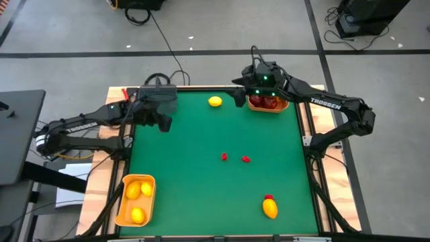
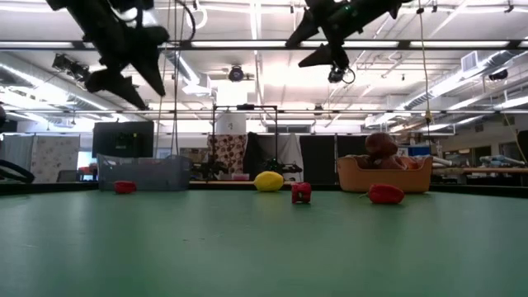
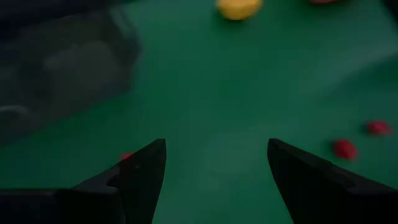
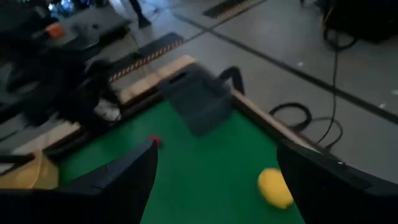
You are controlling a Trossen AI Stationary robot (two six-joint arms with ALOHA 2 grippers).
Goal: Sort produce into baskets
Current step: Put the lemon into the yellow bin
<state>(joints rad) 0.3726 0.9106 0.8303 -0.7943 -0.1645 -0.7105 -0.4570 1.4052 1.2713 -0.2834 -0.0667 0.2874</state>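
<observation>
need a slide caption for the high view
Both grippers open at the far edge; loose lemons and red bits await sorting.

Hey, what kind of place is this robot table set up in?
Probably a robotics lab or workshop: ceiling strip lights over an open hall, cluttered workbenches behind the green table, cables across a concrete floor.

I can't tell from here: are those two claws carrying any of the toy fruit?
No. The left gripper and the right gripper are both open and empty above the table.
</observation>
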